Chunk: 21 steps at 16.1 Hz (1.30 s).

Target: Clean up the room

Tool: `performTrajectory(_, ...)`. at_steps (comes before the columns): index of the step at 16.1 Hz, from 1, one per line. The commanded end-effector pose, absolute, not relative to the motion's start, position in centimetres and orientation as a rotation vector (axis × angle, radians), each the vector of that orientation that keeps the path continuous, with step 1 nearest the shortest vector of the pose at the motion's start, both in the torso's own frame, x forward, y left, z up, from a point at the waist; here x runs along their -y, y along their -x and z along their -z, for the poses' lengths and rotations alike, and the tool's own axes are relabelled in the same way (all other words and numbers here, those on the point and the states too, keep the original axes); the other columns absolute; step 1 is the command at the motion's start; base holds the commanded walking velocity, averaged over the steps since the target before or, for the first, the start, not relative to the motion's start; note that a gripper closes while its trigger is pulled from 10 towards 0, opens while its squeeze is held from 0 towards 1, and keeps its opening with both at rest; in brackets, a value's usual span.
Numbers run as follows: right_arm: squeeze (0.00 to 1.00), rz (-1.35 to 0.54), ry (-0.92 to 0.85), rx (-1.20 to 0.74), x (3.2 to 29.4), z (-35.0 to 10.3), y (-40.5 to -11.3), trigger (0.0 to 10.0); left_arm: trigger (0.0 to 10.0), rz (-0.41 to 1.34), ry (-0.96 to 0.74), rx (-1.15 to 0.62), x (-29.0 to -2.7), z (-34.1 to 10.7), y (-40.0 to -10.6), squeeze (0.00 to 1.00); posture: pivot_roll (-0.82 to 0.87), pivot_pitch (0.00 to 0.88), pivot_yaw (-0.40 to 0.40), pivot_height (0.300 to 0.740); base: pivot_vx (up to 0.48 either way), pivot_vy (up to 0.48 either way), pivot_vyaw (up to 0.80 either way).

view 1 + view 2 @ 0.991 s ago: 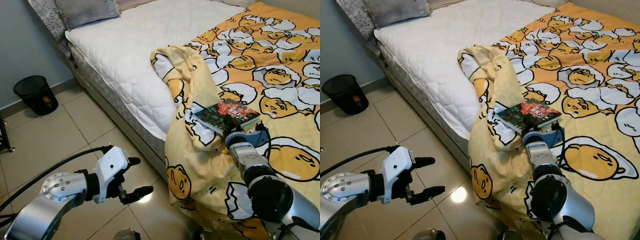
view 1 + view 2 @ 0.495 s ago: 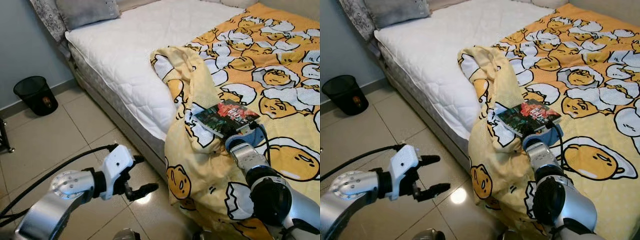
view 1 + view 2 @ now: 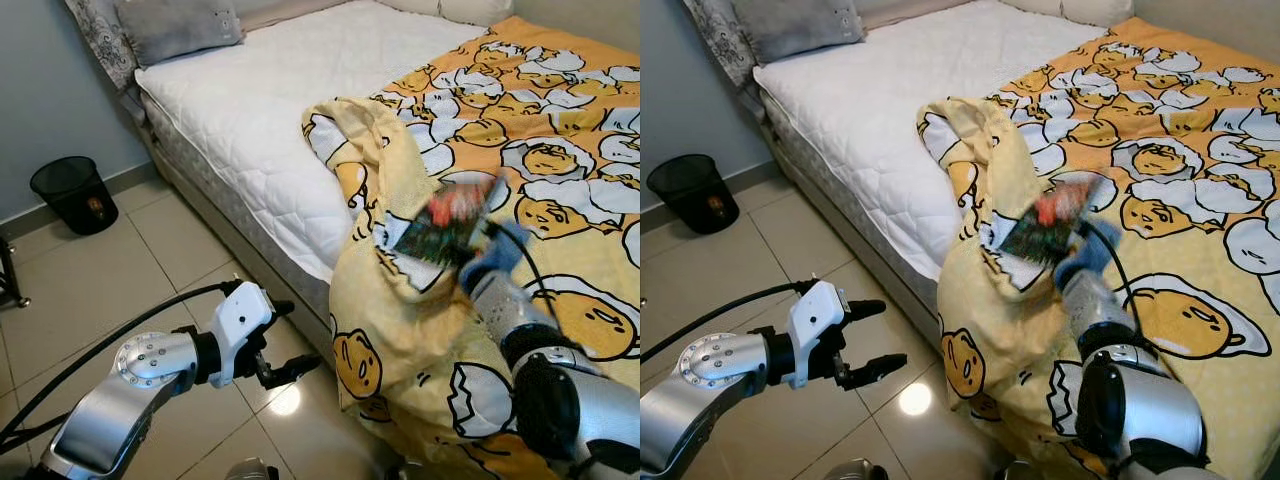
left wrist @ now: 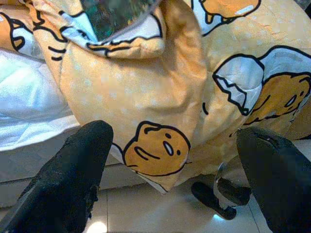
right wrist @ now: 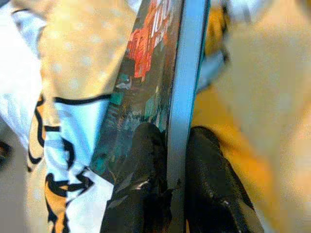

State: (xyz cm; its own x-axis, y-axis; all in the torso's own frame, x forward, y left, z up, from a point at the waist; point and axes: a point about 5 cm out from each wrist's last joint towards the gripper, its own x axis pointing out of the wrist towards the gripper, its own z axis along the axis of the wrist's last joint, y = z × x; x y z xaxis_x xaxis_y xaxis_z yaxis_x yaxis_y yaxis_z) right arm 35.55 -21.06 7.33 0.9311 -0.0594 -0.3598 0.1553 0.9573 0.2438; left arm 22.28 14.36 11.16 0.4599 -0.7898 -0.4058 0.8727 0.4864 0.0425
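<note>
A dark-covered book with red print [image 3: 445, 222] hangs tilted and blurred just above the crumpled yellow egg-print blanket [image 3: 400, 330] at the bed's edge. My right gripper [image 5: 172, 136] is shut on the book's edge, one black finger [image 5: 146, 160] on each face of it. Over the tiled floor beside the bed my left gripper [image 3: 290, 338] stands open with nothing between its fingers [image 4: 73, 170]. It points at the hanging blanket fold [image 4: 146, 97], with the book's corner [image 4: 116, 14] above that.
The white quilted mattress [image 3: 260, 110] runs along the left side of the bed, with a grey pillow [image 3: 180, 25] at its head. A black mesh waste bin [image 3: 72, 192] stands on the tiles by the wall. The blanket hangs over the bed's side, short of the floor.
My right gripper has lifted the book off the blanket and tipped it upward. My left gripper has drifted a little toward the bed and stays open.
</note>
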Motion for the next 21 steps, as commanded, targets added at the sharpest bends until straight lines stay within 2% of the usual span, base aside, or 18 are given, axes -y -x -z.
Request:
performTrajectory(1,0.00,0.073,-0.121,-0.267,21.5,-8.9,-36.1,0.0,10.0,1.027,-0.281,-0.360,-14.6,-11.0,-22.3,0.96,0.00,0.000,0.030,0.740,0.000,0.000,0.00)
performTrajectory(3,0.00,0.035,-0.027,-0.240,21.3,-9.0,-35.9,0.0,10.0,1.028,-0.286,-0.364,-14.6,-10.9,-22.3,0.96,0.00,0.000,0.032,0.740,0.000,0.000,0.00)
performTrajectory(4,0.00,0.006,0.080,-0.224,21.0,-8.6,-35.5,0.0,10.0,1.033,-0.296,-0.367,-14.6,-10.8,-22.3,0.95,0.00,0.000,0.036,0.740,0.000,0.000,0.00)
performTrajectory(6,0.00,0.016,0.171,-0.273,21.0,-7.0,-34.5,0.0,10.0,1.041,-0.299,-0.363,-14.5,-10.8,-22.4,0.95,0.00,0.000,0.041,0.740,0.000,0.000,0.00)
performTrajectory(8,0.00,0.105,-0.052,-0.348,21.3,-5.8,-34.0,0.0,10.0,1.044,-0.300,-0.362,-14.5,-10.9,-22.4,0.95,0.00,0.000,0.042,0.740,0.000,0.000,0.00)
performTrajectory(9,0.00,0.118,-0.436,-0.447,20.7,-4.6,-33.6,4.9,10.0,1.047,-0.301,-0.360,-14.6,-11.0,-22.5,0.95,0.00,0.000,0.045,0.740,0.000,0.000,0.00)
performTrajectory(10,0.00,0.103,-0.614,-0.471,20.2,-4.4,-33.6,9.3,10.0,1.048,-0.302,-0.358,-14.6,-11.0,-22.6,0.95,0.00,0.000,0.044,0.740,0.000,0.000,0.00)
performTrajectory(11,0.00,0.103,-0.699,-0.483,20.2,-4.4,-33.6,10.0,10.0,1.048,-0.302,-0.359,-14.6,-11.0,-22.6,0.95,0.00,0.000,0.045,0.740,0.000,0.000,0.00)
performTrajectory(14,0.00,0.057,-0.958,-0.535,19.7,-4.5,-33.5,10.0,10.0,1.048,-0.306,-0.359,-14.6,-11.0,-22.7,0.95,0.00,0.000,0.044,0.740,0.000,0.000,0.00)
performTrajectory(15,0.00,0.037,-0.957,-0.566,19.4,-4.2,-33.3,10.0,10.0,1.049,-0.305,-0.359,-14.6,-11.0,-22.7,0.95,0.00,0.000,0.043,0.740,0.000,0.000,0.00)
performTrajectory(16,0.28,0.039,-0.946,-0.583,19.3,-4.0,-33.1,10.0,10.0,1.051,-0.305,-0.358,-14.5,-11.0,-22.7,0.95,0.00,0.000,0.043,0.740,0.000,0.000,0.00)
performTrajectory(17,1.00,0.032,-0.966,-0.588,19.2,-4.0,-33.0,10.0,10.0,1.054,-0.306,-0.356,-14.4,-11.0,-22.8,0.95,0.00,0.000,0.042,0.740,0.000,0.000,0.00)
performTrajectory(21,1.00,0.026,-0.965,-0.593,19.3,-4.3,-33.2,10.0,10.0,1.056,-0.306,-0.351,-14.3,-10.9,-22.8,0.94,0.00,0.000,0.043,0.740,0.000,0.000,0.00)
